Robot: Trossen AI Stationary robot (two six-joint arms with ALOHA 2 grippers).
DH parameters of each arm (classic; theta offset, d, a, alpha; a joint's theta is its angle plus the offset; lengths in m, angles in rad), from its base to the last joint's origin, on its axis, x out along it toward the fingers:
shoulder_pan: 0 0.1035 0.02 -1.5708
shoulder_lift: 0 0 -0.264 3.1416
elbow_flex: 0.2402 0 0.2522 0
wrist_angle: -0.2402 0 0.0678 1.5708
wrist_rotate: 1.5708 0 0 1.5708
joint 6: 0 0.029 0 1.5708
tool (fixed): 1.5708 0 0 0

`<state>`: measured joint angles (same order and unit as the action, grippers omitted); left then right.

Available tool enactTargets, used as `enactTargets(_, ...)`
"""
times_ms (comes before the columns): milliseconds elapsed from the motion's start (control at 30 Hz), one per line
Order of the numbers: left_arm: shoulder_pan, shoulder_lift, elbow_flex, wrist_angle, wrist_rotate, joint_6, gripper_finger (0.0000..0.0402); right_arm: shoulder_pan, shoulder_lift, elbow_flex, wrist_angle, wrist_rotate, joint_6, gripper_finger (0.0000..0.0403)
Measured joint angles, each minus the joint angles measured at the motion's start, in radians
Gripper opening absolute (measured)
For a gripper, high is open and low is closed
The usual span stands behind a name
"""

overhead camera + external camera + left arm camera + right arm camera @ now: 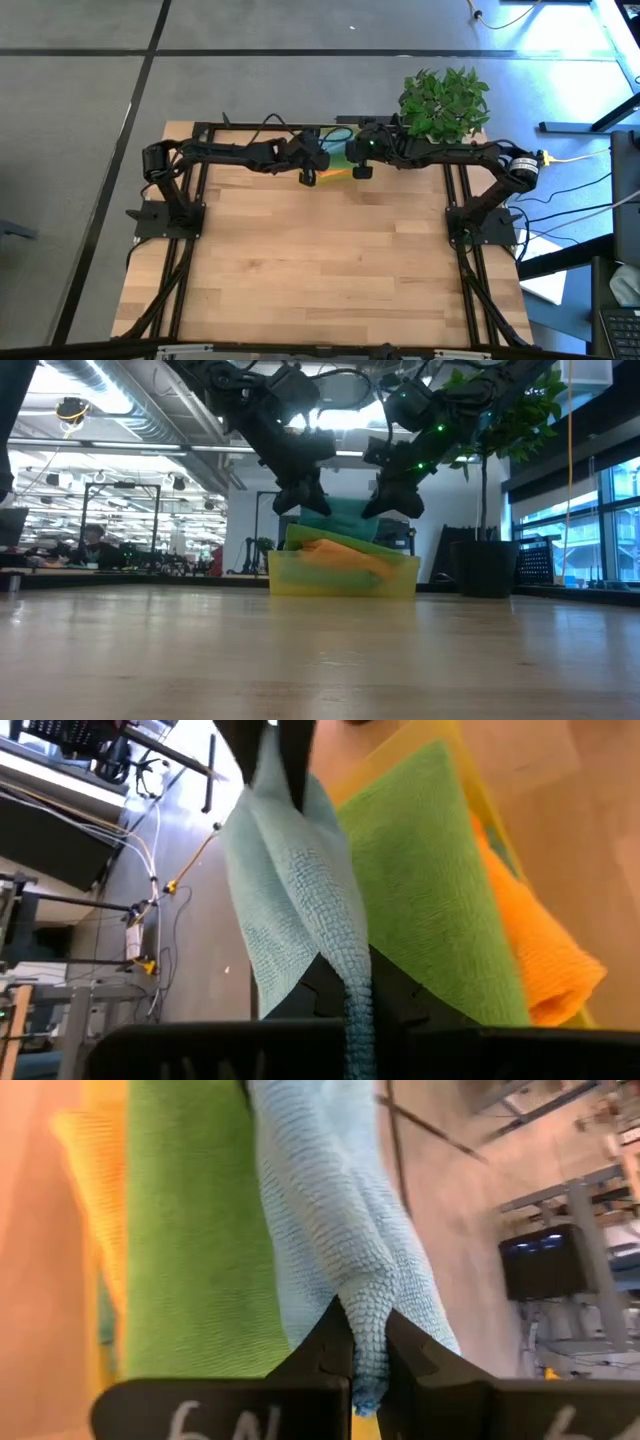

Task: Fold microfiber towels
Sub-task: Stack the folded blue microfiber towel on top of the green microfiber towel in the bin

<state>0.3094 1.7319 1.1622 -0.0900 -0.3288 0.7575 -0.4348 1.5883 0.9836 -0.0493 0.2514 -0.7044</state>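
My left gripper (345, 1020) and right gripper (365, 1365) both pinch one soft teal-blue towel (345, 515), lifted just above the see-through yellow plastic bin (340, 575) at the desk's (320, 270) far edge.

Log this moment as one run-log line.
left gripper: shut on teal-blue microfiber towel | right gripper: shut on same towel | towel above translucent yellow plastic bin | green towel beneath
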Motion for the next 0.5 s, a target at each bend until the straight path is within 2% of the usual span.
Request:
enactTargets(233, 0.109, -0.018, 0.000, 0.127, 0.012, 0.032, 0.0000, -0.069, -0.001, 0.003, 0.154, 0.078, -0.048, 0.0016)
enactTargets(500, 0.240, -0.007, 0.003, 0.269, 0.195, 0.029, 0.0000, -0.167, 0.000, 0.004, 0.276, 0.023, -0.091, 0.0016)
